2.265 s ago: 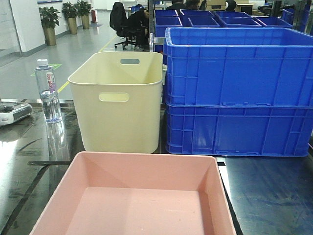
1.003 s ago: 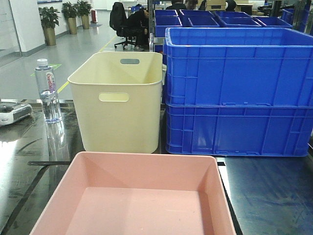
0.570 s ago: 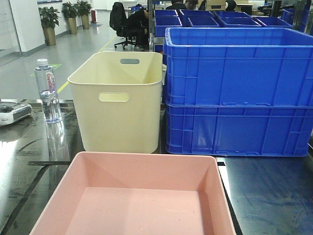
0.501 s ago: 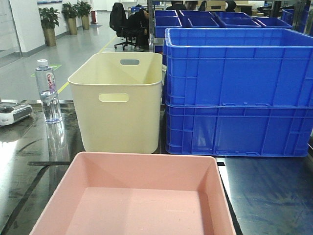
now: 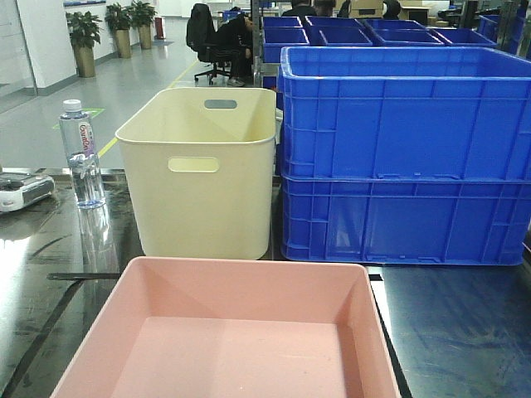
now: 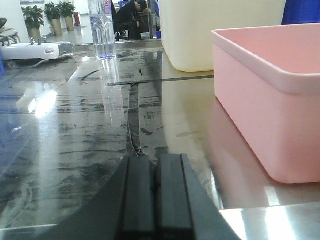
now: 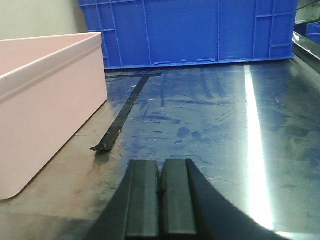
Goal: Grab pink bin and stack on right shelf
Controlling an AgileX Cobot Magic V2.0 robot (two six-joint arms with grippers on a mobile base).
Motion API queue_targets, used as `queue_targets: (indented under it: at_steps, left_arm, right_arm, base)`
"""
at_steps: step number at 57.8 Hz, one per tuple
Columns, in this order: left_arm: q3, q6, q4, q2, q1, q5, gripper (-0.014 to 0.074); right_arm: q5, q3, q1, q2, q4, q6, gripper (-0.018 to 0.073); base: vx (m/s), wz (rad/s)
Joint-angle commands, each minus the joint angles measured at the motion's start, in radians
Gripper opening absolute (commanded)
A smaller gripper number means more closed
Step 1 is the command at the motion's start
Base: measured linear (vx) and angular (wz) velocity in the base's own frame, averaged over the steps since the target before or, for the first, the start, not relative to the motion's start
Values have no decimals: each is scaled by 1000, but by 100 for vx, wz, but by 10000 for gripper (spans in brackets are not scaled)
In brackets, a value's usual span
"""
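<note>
The pink bin (image 5: 232, 332) sits empty on the dark glossy table at the front centre of the front view. In the left wrist view its side wall (image 6: 260, 95) stands to the right of my left gripper (image 6: 156, 162), which is shut, holds nothing and hovers low over the table. The right wrist view shows the pink bin (image 7: 45, 95) to the left of my right gripper (image 7: 160, 167); that gripper is shut too, with nothing in it. Neither gripper touches the bin. No shelf can be made out.
A taller cream bin with handle slots (image 5: 203, 170) stands behind the pink one. Two stacked blue crates (image 5: 402, 153) stand at the back right. A water bottle (image 5: 81, 153) and a white device (image 5: 21, 192) are at the left. A black strip (image 7: 122, 120) lies on the table.
</note>
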Motion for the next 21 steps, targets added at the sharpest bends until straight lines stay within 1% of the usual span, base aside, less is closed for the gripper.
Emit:
queue_targets:
  at_steps: [1,21]
  left_arm:
    - [18,-8,-2,-16,1,-83,-5]
    - [18,-8,-2,-16,1,-83,-5]
  right_arm:
    - [-91,2,-3,-15,-9,-13,-11]
    - [-91,2,-8,-15,-9,-13,-11]
  base:
    - [0,0]
    - [0,0]
